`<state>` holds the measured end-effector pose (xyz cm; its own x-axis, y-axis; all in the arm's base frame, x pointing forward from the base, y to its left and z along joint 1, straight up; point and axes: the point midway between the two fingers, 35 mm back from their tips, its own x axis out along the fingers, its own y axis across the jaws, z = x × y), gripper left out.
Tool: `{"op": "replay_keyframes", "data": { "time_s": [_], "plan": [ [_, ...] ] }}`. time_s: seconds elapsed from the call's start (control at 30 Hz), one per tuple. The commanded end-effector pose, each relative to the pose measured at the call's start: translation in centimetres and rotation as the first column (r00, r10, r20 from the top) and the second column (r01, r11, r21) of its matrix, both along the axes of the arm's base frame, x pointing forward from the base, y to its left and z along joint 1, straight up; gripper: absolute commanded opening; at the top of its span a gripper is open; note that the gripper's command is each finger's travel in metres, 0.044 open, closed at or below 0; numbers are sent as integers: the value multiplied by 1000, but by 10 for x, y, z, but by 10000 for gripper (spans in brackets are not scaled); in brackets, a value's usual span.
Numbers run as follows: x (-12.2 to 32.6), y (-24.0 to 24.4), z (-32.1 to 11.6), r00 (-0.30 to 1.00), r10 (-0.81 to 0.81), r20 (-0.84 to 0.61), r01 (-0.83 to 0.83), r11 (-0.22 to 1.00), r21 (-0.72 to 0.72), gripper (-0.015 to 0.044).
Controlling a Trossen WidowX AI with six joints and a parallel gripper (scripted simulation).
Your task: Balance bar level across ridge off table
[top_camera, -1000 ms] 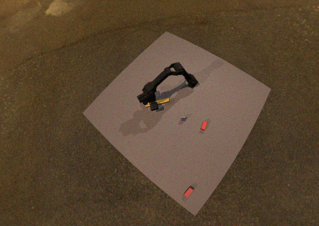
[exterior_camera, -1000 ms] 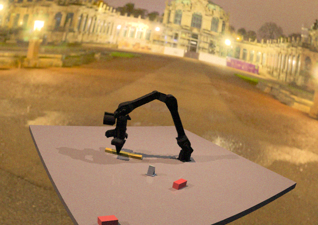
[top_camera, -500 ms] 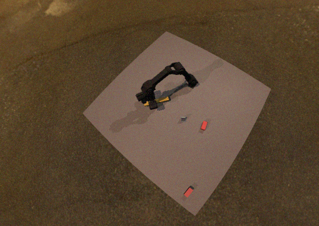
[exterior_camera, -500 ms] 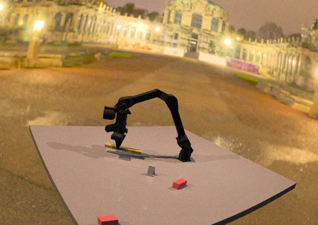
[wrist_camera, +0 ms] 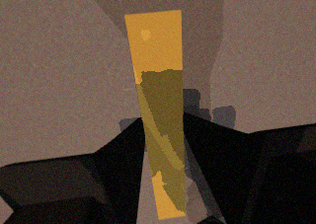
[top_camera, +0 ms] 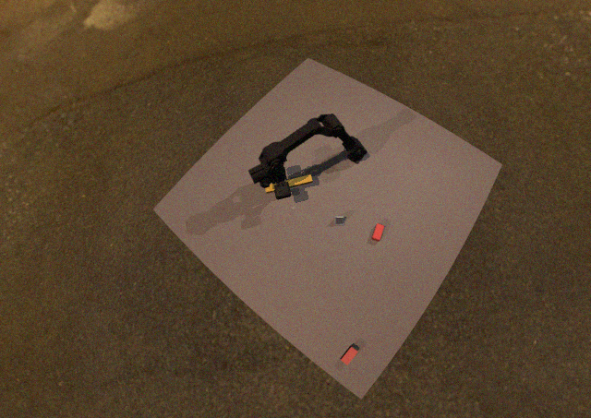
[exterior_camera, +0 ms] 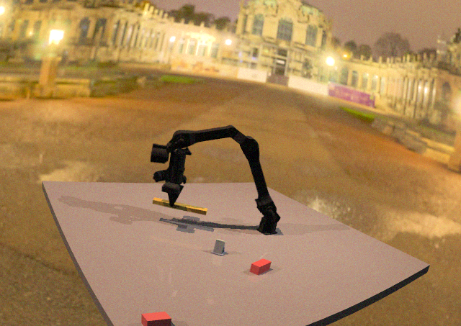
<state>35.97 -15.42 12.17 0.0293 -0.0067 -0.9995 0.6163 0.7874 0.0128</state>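
Note:
A long yellow bar [top_camera: 301,181] [exterior_camera: 195,209] [wrist_camera: 160,41] is held above the table, with its shadow apart below it in the exterior view. My gripper [exterior_camera: 172,204] [wrist_camera: 162,119] is shut on the bar, one finger on each long side, nearer one end than the other in the exterior view. In the top view the arm hides part of the bar. The ridge, a small grey piece [top_camera: 340,220] [exterior_camera: 219,247], stands on the table apart from the bar, toward the viewer in the exterior view. The ridge is not in the wrist view.
A red block [top_camera: 378,232] [exterior_camera: 260,266] lies near the ridge. Another red block [top_camera: 349,354] [exterior_camera: 156,319] lies near the table's far corner from the arm. The arm's base [top_camera: 355,154] [exterior_camera: 268,226] stands on the grey-pink table [top_camera: 305,270] [exterior_camera: 335,278].

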Motion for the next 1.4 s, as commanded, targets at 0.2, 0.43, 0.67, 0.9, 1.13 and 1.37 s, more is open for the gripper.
{"op": "replay_keyframes", "data": {
  "time_s": [0.2, 0.43, 0.67, 0.9, 1.13, 1.37],
  "plan": [
    [-4, 1, 26, 1000, -5, -1, 5, 1000, -5, 0],
    [1, 19, 29, 997, 79, -2, -79, 997, -6, 0],
    [7, 46, 29, 978, 208, -3, -208, 978, -8, 0],
    [11, 74, 29, 943, 334, -4, -334, 943, -9, 0],
    [14, 101, 30, 892, 451, -5, -451, 892, -10, 0],
    [15, 129, 30, 827, 562, -6, -562, 827, -12, 0]
  ]
}}
